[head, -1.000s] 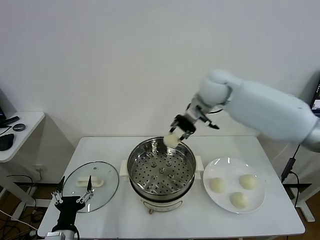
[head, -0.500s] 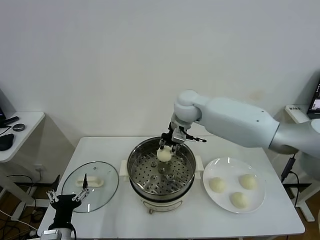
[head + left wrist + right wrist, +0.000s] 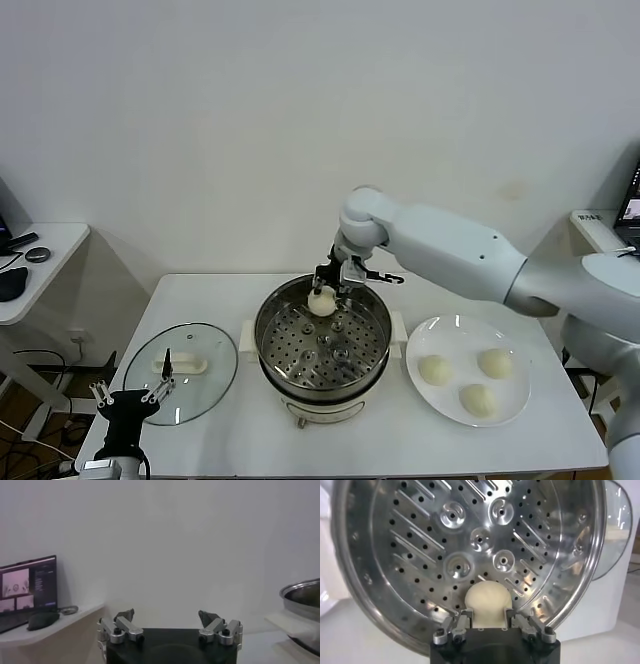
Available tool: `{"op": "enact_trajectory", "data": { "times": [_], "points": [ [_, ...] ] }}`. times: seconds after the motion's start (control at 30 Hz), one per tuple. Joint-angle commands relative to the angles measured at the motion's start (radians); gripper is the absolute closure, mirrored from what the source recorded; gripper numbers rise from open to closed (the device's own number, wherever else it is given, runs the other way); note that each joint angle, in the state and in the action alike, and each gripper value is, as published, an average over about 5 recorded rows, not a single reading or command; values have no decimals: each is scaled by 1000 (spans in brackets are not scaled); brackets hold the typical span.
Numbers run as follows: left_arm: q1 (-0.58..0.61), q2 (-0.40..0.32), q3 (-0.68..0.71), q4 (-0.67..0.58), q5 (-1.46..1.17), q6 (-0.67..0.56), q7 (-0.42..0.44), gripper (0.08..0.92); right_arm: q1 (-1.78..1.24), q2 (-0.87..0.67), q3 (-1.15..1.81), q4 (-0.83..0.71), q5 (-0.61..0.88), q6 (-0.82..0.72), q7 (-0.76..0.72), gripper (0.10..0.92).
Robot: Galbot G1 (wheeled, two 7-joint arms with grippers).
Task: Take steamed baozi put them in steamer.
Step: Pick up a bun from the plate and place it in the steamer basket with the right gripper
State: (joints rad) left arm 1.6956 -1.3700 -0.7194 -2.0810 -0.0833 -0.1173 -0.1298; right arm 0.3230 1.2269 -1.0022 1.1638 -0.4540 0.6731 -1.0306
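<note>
The steamed baozi (image 3: 321, 301) now in hand is pinched between the fingers of the right gripper (image 3: 326, 293) and is held low inside the steamer (image 3: 322, 345), close to the far wall, above the perforated tray (image 3: 470, 555). In the right wrist view the bun sits between the two fingers with the pierced tray directly behind it; whether it already rests on the tray cannot be told. Three more buns (image 3: 468, 380) lie on the white plate (image 3: 505, 405) near the table's right edge, just beside the steamer. The glass lid (image 3: 182, 372) is laid flat towards the table's left edge. The left gripper (image 3: 170, 630) is parked off the table's near left corner, its fingers spread wide and empty.

The step in hand is judged to be the release. It would be done well if the bun were lowered until it is borne by the tray, the fingers were then parted just enough to clear its soft skin, and the gripper were lifted straight up so that the bun is not dragged or rolled. Room should be left near the centre and the near wall for the three buns to come
</note>
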Motion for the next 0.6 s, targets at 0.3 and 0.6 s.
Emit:
{"op": "enact_trajectory", "data": {
  "times": [0.3,0.6],
  "points": [
    [0,-3,4,3,1,-2,-1,177,-19,9,16,-22,7,34,38,346],
    [-4,12,2,4,-9,9,2,177,241,-223,-154,269,490,-411,-76,204]
  ]
}}
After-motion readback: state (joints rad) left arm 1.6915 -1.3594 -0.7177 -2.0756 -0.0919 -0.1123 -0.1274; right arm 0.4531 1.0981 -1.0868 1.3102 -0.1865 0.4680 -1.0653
